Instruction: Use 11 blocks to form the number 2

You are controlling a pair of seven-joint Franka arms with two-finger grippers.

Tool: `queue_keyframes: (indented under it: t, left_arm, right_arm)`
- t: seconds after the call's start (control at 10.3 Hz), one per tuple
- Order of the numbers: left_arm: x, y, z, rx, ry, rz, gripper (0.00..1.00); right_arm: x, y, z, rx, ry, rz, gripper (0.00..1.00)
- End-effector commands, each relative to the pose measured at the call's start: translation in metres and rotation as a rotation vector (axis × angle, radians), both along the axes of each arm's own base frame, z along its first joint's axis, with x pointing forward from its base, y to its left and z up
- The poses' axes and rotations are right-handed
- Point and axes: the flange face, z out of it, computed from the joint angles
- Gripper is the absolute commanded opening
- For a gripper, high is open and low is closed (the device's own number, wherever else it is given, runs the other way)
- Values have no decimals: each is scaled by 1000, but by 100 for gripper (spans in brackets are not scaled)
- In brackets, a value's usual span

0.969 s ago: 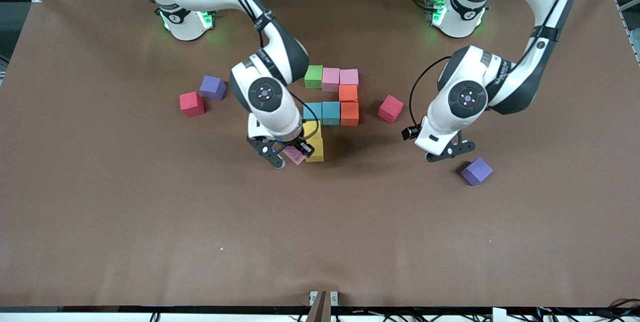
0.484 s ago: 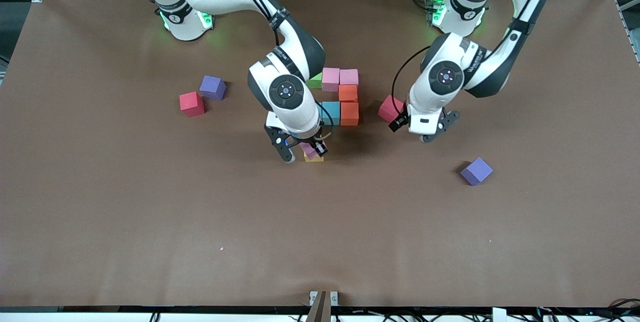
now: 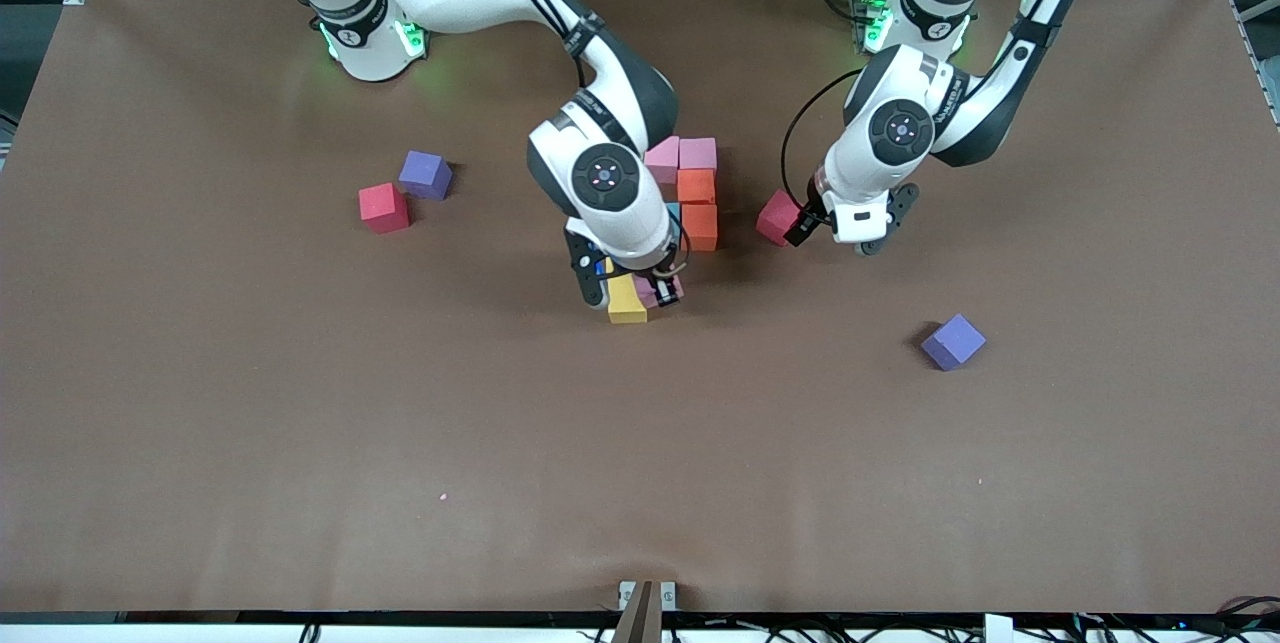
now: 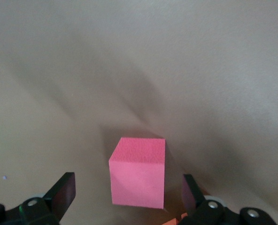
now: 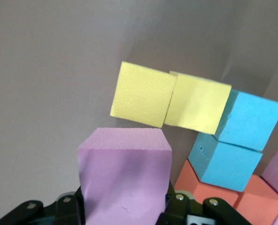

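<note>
The number 2 stands part-built mid-table: pink blocks [image 3: 698, 153], orange blocks [image 3: 699, 223] and a yellow block [image 3: 627, 307] show, while my right arm hides the others. The right wrist view shows two yellow blocks [image 5: 141, 93], two blue [image 5: 254, 117] and two orange ones [image 5: 209, 190]. My right gripper [image 3: 632, 289] [image 5: 122, 206] is shut on a pale pink block [image 3: 661, 291] [image 5: 125, 173], over the table beside the nearer yellow block. My left gripper [image 3: 884, 223] [image 4: 128, 183] hangs open above a loose deep-pink block [image 3: 772, 216] [image 4: 139, 171], not touching it.
A red block [image 3: 383, 207] and a purple cube [image 3: 425, 173] lie together toward the right arm's end. Another purple cube [image 3: 952, 341] lies toward the left arm's end, nearer the front camera than the loose deep-pink block.
My right gripper carried the pale pink block across the yellow blocks toward the left arm's end. My left gripper swung from near the purple cube to the deep-pink block.
</note>
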Motion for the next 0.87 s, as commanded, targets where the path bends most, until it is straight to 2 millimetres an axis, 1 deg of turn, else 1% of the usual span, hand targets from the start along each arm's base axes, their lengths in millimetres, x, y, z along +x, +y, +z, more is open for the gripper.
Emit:
queue_keyframes:
  t: [0.0,0.1,0.19,0.29,0.58,0.77]
  left_arm:
    - [-13,-5,0,-11,-24,41,100]
    - [-13,-7,-7,-27,-42,40,100]
    - [-17,-16,-14,-34,-42,23,100]
    - [-21,-19,-19,-34,-33,12,100]
    - [-22,-24,-34,-48,-26,6,100]
    - [-22,-25,-39,-42,-28,-18,100]
  right_arm:
    - [4,15,-16,4,12,-67,52]
    - [4,15,-24,-3,20,-89,52]
    - [5,17,-28,-4,22,-111,52]
    - [6,18,-32,-7,27,-131,52]
    - [9,17,-39,-3,25,-201,52]
    - [8,18,-48,-11,31,-219,52]
